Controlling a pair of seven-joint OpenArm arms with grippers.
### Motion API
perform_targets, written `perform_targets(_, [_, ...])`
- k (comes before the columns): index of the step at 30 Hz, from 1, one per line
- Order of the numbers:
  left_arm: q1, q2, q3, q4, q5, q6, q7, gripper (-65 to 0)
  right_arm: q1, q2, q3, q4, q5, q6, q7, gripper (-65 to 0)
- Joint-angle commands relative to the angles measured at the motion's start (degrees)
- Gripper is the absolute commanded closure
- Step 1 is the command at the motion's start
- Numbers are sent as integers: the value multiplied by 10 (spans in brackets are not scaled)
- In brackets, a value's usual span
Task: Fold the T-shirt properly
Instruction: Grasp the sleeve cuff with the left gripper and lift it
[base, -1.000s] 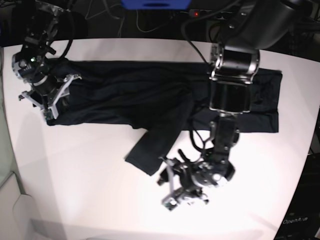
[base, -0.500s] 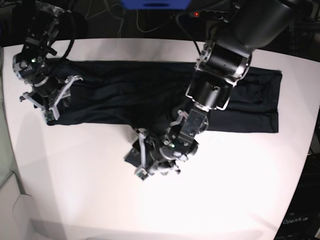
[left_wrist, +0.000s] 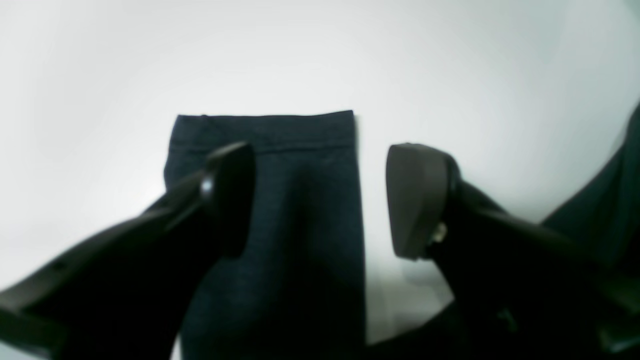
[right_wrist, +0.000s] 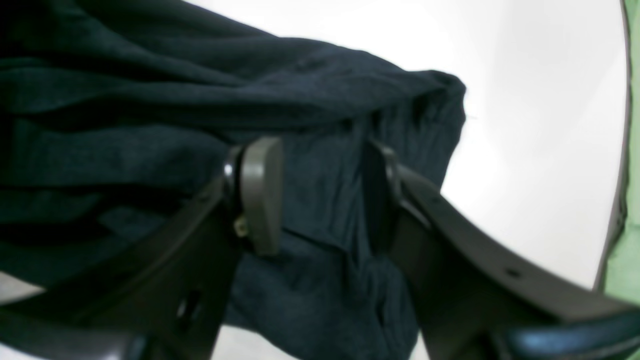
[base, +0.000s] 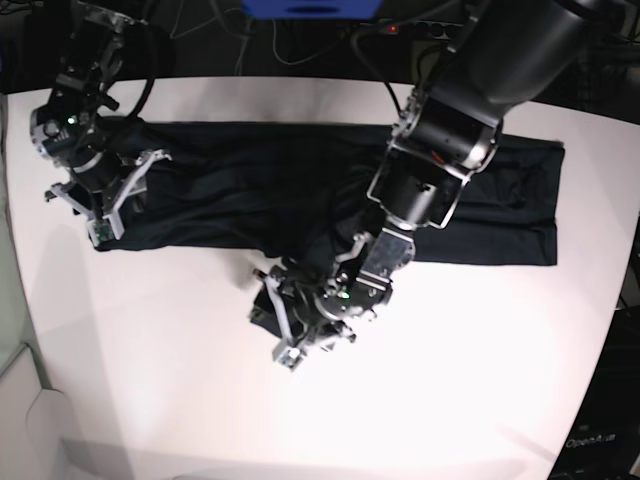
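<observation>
The T-shirt (base: 240, 180) lies spread in a long dark band across the back half of the white table (base: 170, 360). One sleeve (base: 312, 258) angles toward the front. In the left wrist view, its hemmed cuff (left_wrist: 280, 135) lies flat on the table. My left gripper (base: 277, 327) hovers over that cuff, open, with its fingers (left_wrist: 230, 195) straddling the sleeve's right half and nothing pinched. My right gripper (base: 118, 200) sits at the shirt's left end. It is open, its pads (right_wrist: 260, 195) apart over rumpled fabric (right_wrist: 325, 200).
Cables and a blue object (base: 310, 8) lie beyond the table's back edge. Dark equipment (base: 600, 430) stands off the front right corner. The left arm's bulky links (base: 450, 120) hang over the shirt's middle and hide part of it.
My left gripper has swung from bare table at front centre leftward onto the sleeve cuff, and its jaws have widened. The right arm has barely shifted.
</observation>
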Motion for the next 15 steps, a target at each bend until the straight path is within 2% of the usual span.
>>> perform_targets(1, [-21,6,15,0,-6,1,-24,-403,7,3,1,10,6,-2,3,-273])
perform_targets(6, [-25,6,67,-30,-66,2,-58,-403,18,3,0,11,7,-2,-27,-273])
perform_targets(10, [-34,6,85,-52,-99,3,-69,-403,18,3,0,11,7,-2,-26,-273])
perform_targets(15, [-34,6,137,-53,-107,49,-71,-403,18,3,0,11,7,-2,-26,-273])
